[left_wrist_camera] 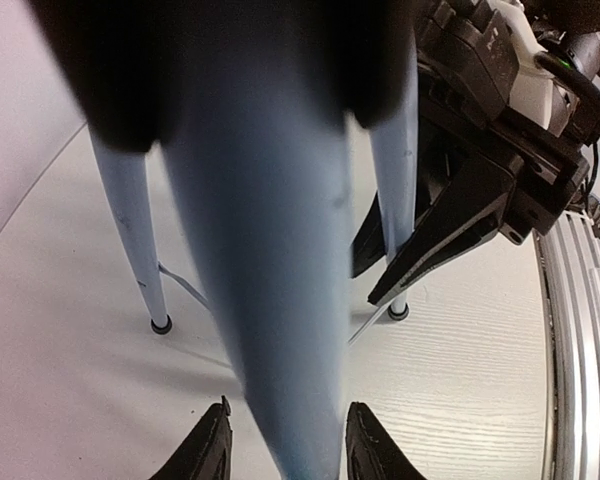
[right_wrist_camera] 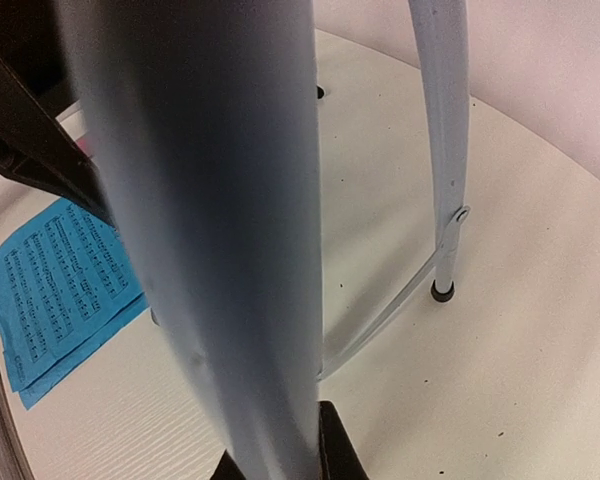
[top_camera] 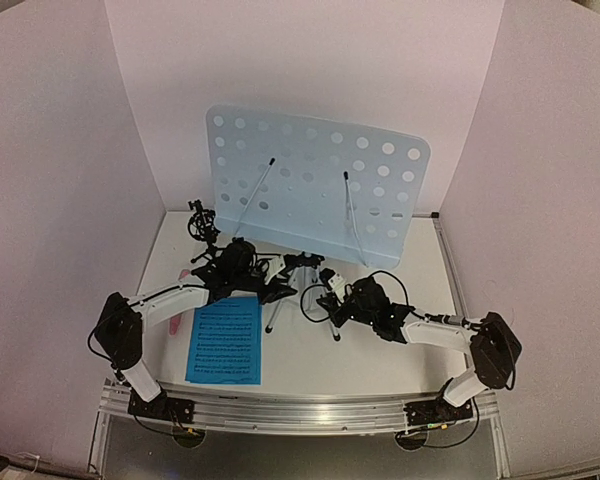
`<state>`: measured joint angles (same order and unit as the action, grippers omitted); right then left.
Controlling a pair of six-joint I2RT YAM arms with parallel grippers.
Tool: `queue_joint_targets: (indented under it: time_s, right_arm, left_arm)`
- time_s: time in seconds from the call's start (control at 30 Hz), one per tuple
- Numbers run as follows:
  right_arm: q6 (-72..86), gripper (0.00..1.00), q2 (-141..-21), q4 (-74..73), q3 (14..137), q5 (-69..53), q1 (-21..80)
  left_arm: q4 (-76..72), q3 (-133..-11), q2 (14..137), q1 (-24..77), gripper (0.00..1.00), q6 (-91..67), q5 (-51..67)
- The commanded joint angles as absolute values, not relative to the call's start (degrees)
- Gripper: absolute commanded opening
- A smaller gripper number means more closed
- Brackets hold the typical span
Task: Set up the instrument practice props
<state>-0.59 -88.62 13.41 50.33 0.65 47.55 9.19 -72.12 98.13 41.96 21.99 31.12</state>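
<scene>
The pale-blue perforated music stand [top_camera: 320, 180] stands upright at the back middle on its silver tripod [top_camera: 302, 268]. My left gripper [top_camera: 280, 292] is low at the tripod's left side. In the left wrist view its fingers [left_wrist_camera: 205, 450] straddle one tripod leg [left_wrist_camera: 270, 300] with a gap on the left. My right gripper [top_camera: 332, 300] is at the tripod's right side, and its finger [right_wrist_camera: 340, 455] presses on a leg [right_wrist_camera: 220, 250]. The blue sheet-music pages [top_camera: 225, 340] lie flat at front left. The pink microphone [top_camera: 173, 322] lies left of them, partly hidden by my left arm.
The small black tripod mic holder [top_camera: 202, 222] stands at the back left beside the stand. White walls close in the back and both sides. A metal rail [top_camera: 300, 408] runs along the near edge. Cables trail near both wrists.
</scene>
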Motion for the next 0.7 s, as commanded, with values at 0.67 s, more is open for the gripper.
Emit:
queue_joint_targets:
  time_s: [0.67]
  right_arm:
    - [-3.0, 0.00, -84.0, 13.4, 47.2, 3.5, 47.9]
  left_arm:
    - [-5.2, -57.6, 97.1, 42.4, 0.00, 11.5, 26.7]
